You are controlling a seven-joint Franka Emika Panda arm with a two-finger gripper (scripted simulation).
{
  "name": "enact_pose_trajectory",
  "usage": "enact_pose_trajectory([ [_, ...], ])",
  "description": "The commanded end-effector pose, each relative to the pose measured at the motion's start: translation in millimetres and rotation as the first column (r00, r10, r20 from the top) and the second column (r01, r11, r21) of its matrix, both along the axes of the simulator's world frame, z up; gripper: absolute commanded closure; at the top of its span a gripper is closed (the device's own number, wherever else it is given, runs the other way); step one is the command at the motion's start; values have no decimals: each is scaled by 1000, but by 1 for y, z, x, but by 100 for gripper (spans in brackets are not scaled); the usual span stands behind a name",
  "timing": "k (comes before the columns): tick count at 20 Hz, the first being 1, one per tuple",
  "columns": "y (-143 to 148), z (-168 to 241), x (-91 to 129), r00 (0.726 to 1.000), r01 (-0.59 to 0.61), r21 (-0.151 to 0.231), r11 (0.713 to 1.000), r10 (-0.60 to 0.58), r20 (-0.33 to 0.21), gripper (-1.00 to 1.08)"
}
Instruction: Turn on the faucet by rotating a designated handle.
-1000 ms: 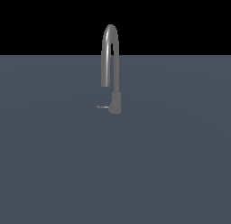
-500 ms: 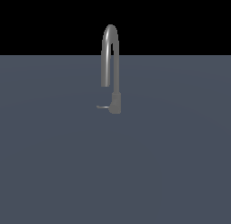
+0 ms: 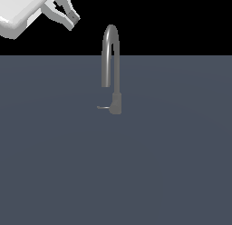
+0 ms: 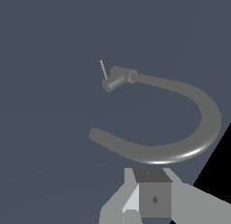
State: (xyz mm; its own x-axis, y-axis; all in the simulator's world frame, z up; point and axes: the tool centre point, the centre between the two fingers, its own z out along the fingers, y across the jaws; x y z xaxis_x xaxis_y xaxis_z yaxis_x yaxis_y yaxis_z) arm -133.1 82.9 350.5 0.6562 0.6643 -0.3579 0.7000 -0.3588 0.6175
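The faucet (image 3: pixel 117 101) is a slim grey gooseneck with a short thick base, standing upright on the dark grey surface (image 3: pixel 172 165). The handle (image 3: pixel 103 107) is a thin grey lever sticking out of the base toward the exterior view's left. My gripper (image 3: pixel 72 18) is at the exterior view's upper left, high above and well apart from the faucet. Its fingertips look closed together and hold nothing. In the wrist view the faucet (image 4: pixel 205 128) curves in front of my gripper (image 4: pixel 153 198), with the handle (image 4: pixel 103 69) beyond at the base.
The flat dark grey surface (image 4: pixel 45 128) spreads all around the faucet. A black background lies beyond its far edge. The white arm link (image 3: pixel 20 13) enters at the exterior view's top left corner.
The arm and gripper have come into the exterior view at the upper left, where no arm showed before. The faucet and handle have not moved.
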Motion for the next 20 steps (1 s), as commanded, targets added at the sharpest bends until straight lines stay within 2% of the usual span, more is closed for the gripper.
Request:
enact_pose_trajectory([
  [1,4,-11,5,999,-53,-49,997,53,-4,108],
  [10,13,-46,20,977,-214,-200,956,212,-32,108],
  [20,19,-82,33,930,-363,-340,868,358,-80,108],
])
